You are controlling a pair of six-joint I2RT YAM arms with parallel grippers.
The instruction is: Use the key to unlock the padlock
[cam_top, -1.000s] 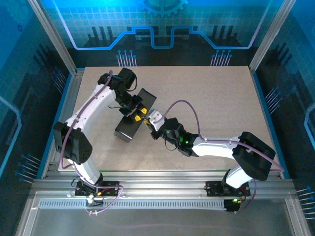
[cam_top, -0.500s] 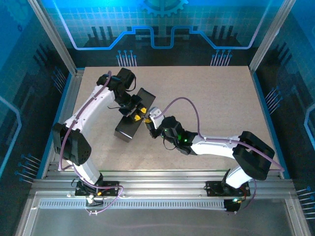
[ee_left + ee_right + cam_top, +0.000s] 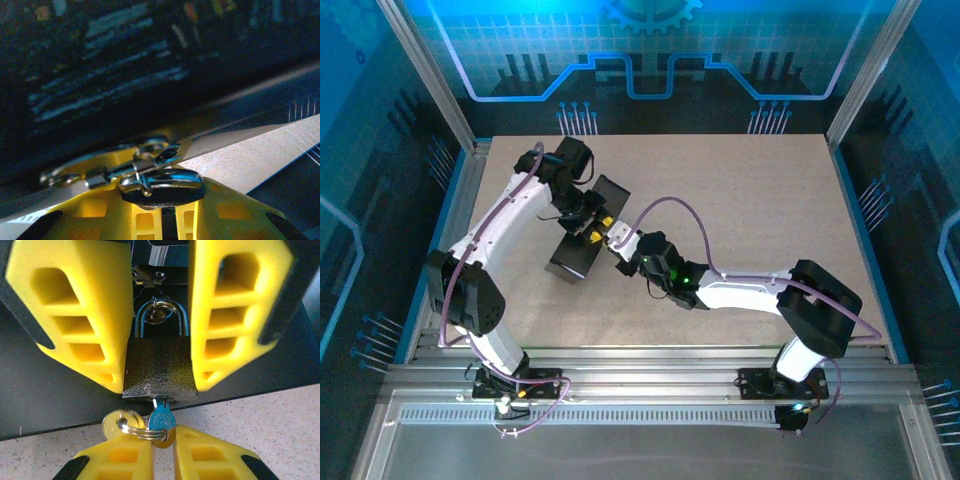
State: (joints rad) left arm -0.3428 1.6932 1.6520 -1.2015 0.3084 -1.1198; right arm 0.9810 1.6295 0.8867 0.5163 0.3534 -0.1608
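Your right gripper (image 3: 163,441) slid up-left, jaws barely apart at the key (image 3: 161,420). Left gripper (image 3: 159,384) clamps the padlock (image 3: 157,365); turn next

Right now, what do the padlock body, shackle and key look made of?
Dark grey padlock body: probably metal under speckled, hammered-look paint. Curved silver shackle: polished steel, judging by mirror glints. Small silver key: shiny stamped metal, alloy unclear.
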